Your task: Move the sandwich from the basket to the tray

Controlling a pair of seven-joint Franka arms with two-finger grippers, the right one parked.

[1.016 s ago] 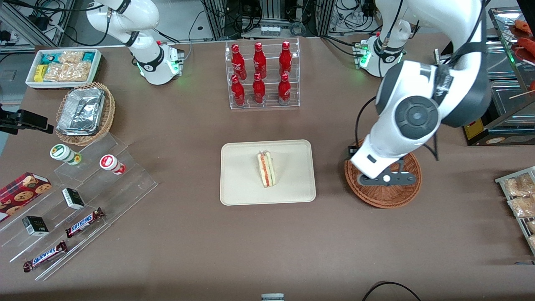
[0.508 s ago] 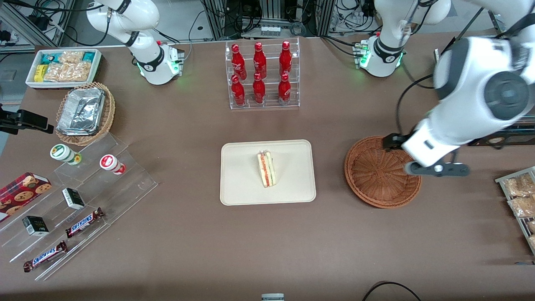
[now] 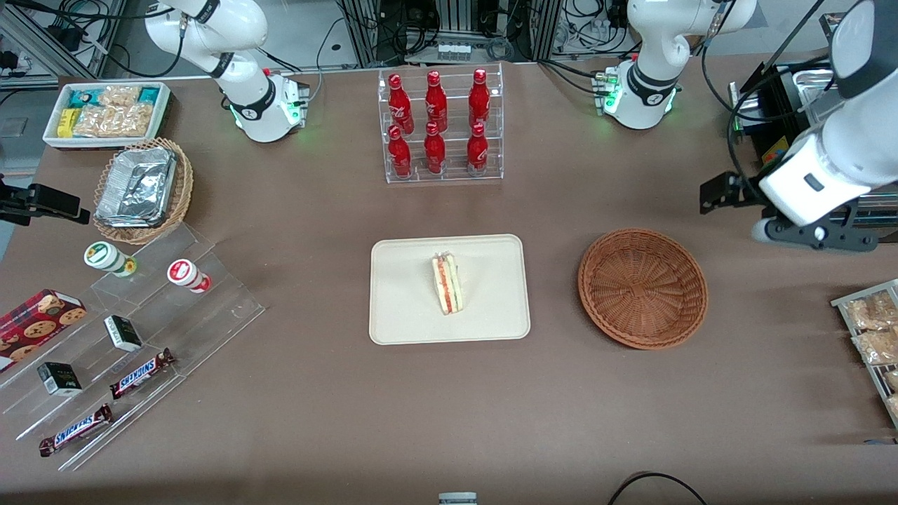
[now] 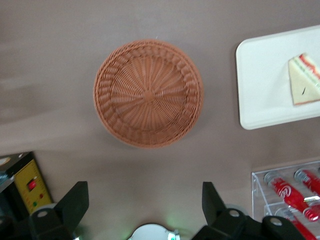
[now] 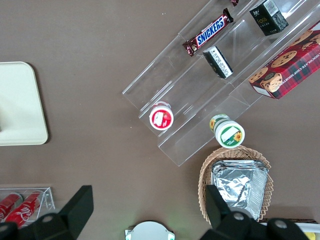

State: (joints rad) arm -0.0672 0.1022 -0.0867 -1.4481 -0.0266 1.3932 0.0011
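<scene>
Sandwich (image 3: 447, 283) is lying on the tray (image 3: 407, 315), roughly mid-tray, filling edge facing up, nothing touching it. Going across the front view from the parked arm's end: tan wicker basket with foil containers (image 3: 142, 189), acrylic stand with Snickers bars (image 3: 141, 372), rack of red bottles (image 3: 440, 126) farther from the camera than the tray, then the tray, then the round woven basket (image 3: 642, 287) sitting just beside the tray, apart from it, with nothing in it. Gripper (image 3: 814, 235) is hanging high toward the working arm's end, well apart from the basket. Fingers (image 4: 75, 205) are spread wide in the wrist view, apparently holding nothing.
</scene>
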